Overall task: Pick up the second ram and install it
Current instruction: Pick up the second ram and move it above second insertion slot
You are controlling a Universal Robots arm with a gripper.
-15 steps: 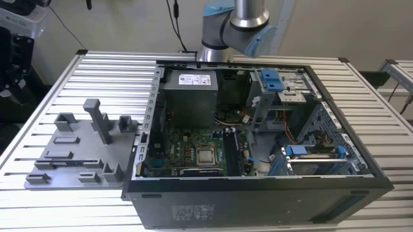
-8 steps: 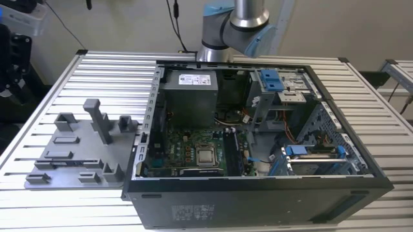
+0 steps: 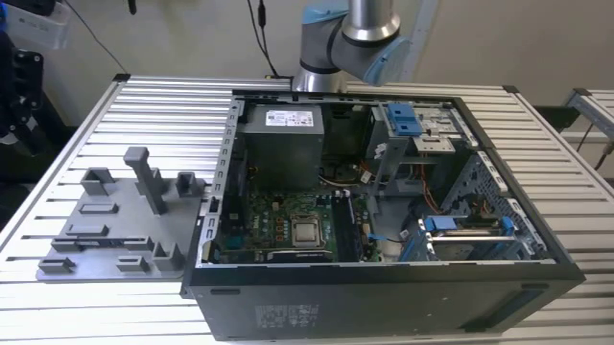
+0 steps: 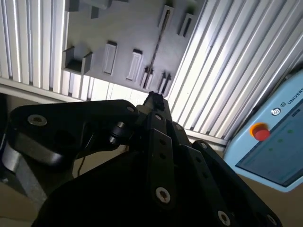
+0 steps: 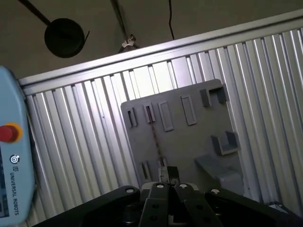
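**Gripper over the tray; second ram in its holder**

Exterior view, lower left: the grey tray (image 3: 120, 219) with upright posts lies flat on the slatted metal table (image 3: 154, 108). Just beside it, filling the centre and right of the frame, the open computer case (image 3: 384, 284) lies on its side with the motherboard (image 3: 278, 215) exposed. At upper centre, behind the case, my arm (image 3: 350, 32) rises out of the frame.

In both wrist views my gripper (image 4: 154, 100) (image 5: 168, 175) hangs above the tray, well clear of it. The second ram (image 4: 158, 45) (image 5: 155, 137) stands on its long edge in the tray, seen end-on as a thin dark line between the slot blocks, apart from my gripper. My gripper is closed and empty. A pale blue pendant (image 5: 9, 179) with a red button lies off the table's edge.
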